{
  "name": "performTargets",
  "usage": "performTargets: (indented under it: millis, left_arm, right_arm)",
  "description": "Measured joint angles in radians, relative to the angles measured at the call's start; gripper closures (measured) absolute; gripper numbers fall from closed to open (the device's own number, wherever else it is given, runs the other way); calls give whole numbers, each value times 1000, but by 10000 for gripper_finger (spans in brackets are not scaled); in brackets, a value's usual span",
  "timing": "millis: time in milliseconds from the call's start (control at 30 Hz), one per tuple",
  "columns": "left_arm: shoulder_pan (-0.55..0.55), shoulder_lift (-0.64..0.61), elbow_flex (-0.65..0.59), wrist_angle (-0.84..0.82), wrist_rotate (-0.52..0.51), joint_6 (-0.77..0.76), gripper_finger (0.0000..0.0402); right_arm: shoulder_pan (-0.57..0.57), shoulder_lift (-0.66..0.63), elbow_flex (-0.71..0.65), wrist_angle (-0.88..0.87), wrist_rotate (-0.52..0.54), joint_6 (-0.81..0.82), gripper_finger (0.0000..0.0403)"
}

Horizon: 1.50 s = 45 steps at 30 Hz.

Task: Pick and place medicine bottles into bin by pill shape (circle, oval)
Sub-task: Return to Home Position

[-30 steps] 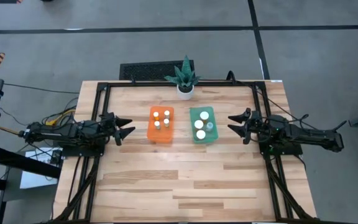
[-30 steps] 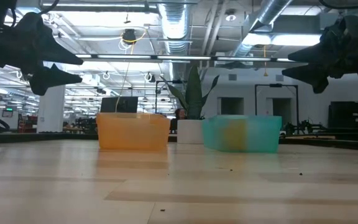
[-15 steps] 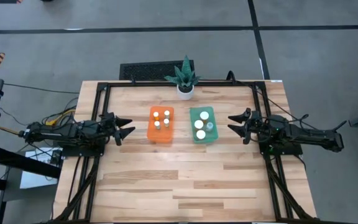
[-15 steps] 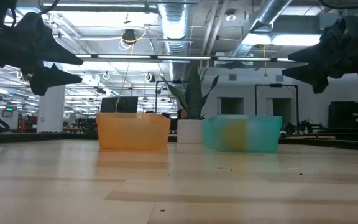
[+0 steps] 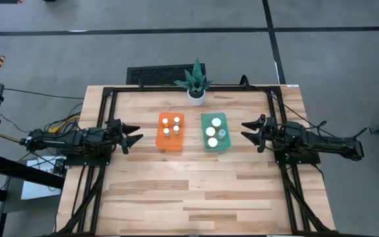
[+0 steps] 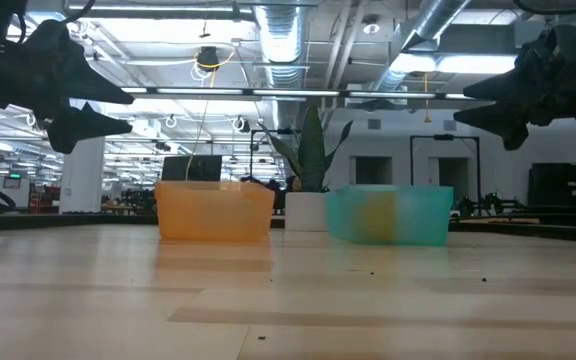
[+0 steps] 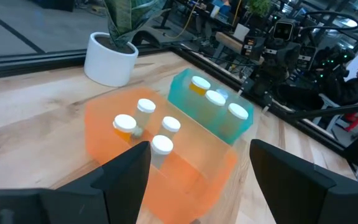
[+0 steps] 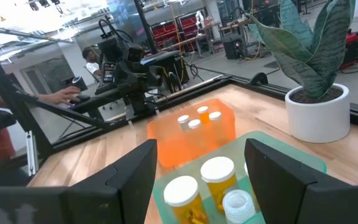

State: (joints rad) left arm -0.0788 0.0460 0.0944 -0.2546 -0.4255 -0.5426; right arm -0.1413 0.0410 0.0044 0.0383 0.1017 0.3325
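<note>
Wooden table (image 5: 196, 191): I see narrow medicine bottles (image 5: 166, 131) upright in the orange bin (image 5: 170, 147) at centre, wider medicine bottles (image 5: 210, 131) in the green bin (image 5: 215, 149) just beside it. Left gripper (image 5: 137, 133) by the left edge and right gripper (image 5: 245, 131) by the right edge, both raised, fingers spread, holding nothing

Left gripper (image 5: 135, 133) and right gripper (image 5: 245, 131) hover level, fingers spread.

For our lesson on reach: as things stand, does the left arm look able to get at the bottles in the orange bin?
Probably yes: the left pincer faces the orange bin, open, nothing between them; its four bottles stand uncovered.
</note>
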Motion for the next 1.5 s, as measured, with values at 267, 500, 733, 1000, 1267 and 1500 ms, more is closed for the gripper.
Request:
performTargets:
  millis: [267,500,733,1000,1267,1500]
  left_arm:
    - [0,0,0,0,0,0,133]
    - [0,0,0,0,0,0,133]
    - [0,0,-1,0,0,0,133]
    - [0,0,-1,-1,0,0,133]
    - [0,0,-1,-1,0,0,133]
    - [0,0,-1,-1,0,0,133]
  right_arm:
    - [0,0,0,0,0,0,148]
    - [0,0,0,0,0,0,148]
    - [0,0,0,0,0,0,148]
    - [0,0,0,0,0,0,148]
    - [0,0,0,0,0,0,148]
    - [0,0,0,0,0,0,148]
